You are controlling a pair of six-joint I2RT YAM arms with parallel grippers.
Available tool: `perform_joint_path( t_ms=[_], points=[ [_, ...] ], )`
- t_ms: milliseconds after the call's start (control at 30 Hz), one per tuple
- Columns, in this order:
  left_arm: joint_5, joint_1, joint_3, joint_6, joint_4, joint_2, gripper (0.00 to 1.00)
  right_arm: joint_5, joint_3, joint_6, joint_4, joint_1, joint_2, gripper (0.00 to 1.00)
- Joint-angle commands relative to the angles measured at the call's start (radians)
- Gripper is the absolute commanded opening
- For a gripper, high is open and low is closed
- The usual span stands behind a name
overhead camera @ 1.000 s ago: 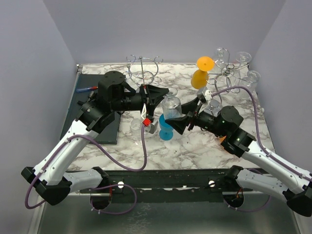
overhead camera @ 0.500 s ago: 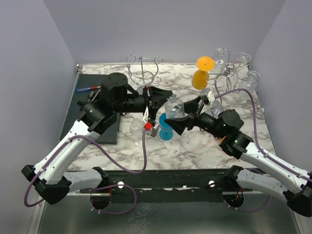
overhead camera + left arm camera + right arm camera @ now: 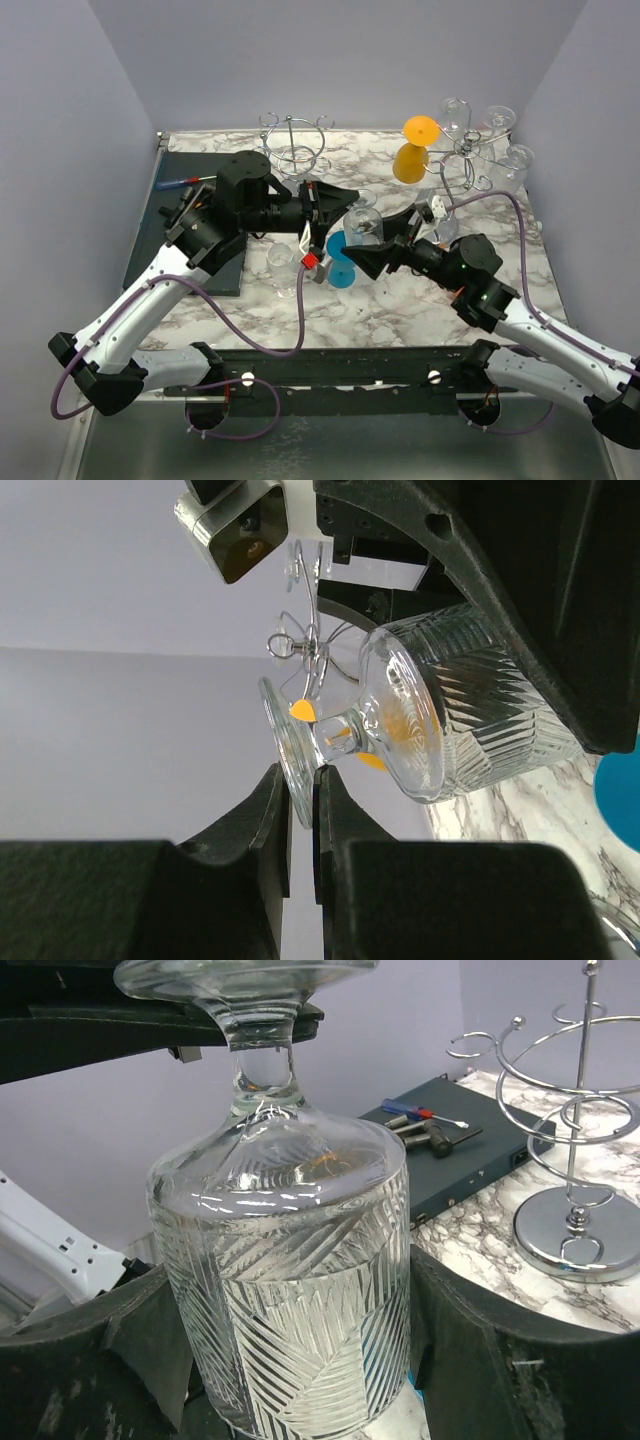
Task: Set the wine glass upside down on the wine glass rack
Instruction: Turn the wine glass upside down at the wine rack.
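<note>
The clear ribbed wine glass [image 3: 360, 226] hangs in the air over the middle of the table. My left gripper [image 3: 349, 195] is shut on the thin edge of its foot [image 3: 283, 742], seen close up in the left wrist view [image 3: 300, 792]. My right gripper [image 3: 376, 243] has a finger on each side of the bowl [image 3: 290, 1290], and the pads [image 3: 432, 1320] lie against the glass with no gap showing. An empty chrome wine glass rack [image 3: 293, 150] stands at the back, also in the right wrist view [image 3: 574, 1160]. A second rack [image 3: 472, 142] at the back right carries clear glasses.
An orange glass [image 3: 414, 146] hangs by the right rack. A blue glass [image 3: 340, 262] stands on the marble just under the held glass, with a small clear glass [image 3: 280, 258] to its left. A dark flat box with small tools [image 3: 180, 183] on it lies on the left.
Both arms have shifted a little to the right with the glass between them. The right jaws closed in on the bowl. The left grip on the foot is unchanged.
</note>
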Motion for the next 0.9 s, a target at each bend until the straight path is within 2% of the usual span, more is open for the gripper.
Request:
perform_joint_path(
  t_ms=[0,167,200,233,267,333,367,667,867],
  points=[
    [0.056,-0.013,-0.004,-0.005,0.025,-0.006,0.08,0.121,-0.053,-0.013,0.076,-0.005,-0.053,0.4],
    [0.064,-0.024,-0.006,-0.009,0.026,0.003,0.21,0.21,-0.138,-0.039,0.169,-0.005,-0.103,0.29],
    [0.065,-0.026,-0.005,-0.011,0.029,0.005,0.27,0.219,-0.149,-0.042,0.18,-0.005,-0.108,0.26],
    [0.065,-0.028,-0.005,-0.017,0.03,0.007,0.38,0.251,-0.157,-0.045,0.192,-0.005,-0.113,0.24],
    [0.065,-0.029,-0.003,-0.031,0.036,0.01,0.57,0.271,-0.164,-0.05,0.2,-0.005,-0.115,0.22],
    [0.067,-0.029,0.006,-0.054,0.044,0.013,0.86,0.307,-0.175,-0.057,0.206,-0.004,-0.122,0.21],
    [0.064,-0.029,0.007,-0.062,0.05,0.012,0.97,0.33,-0.18,-0.06,0.208,-0.005,-0.127,0.2],
    [-0.041,-0.03,-0.049,-0.137,0.083,-0.032,0.99,0.583,-0.255,-0.14,0.195,-0.005,-0.245,0.13],
    [-0.111,-0.03,-0.071,-0.243,0.088,-0.052,0.99,0.691,-0.275,-0.215,0.214,-0.005,-0.303,0.13]
  ],
)
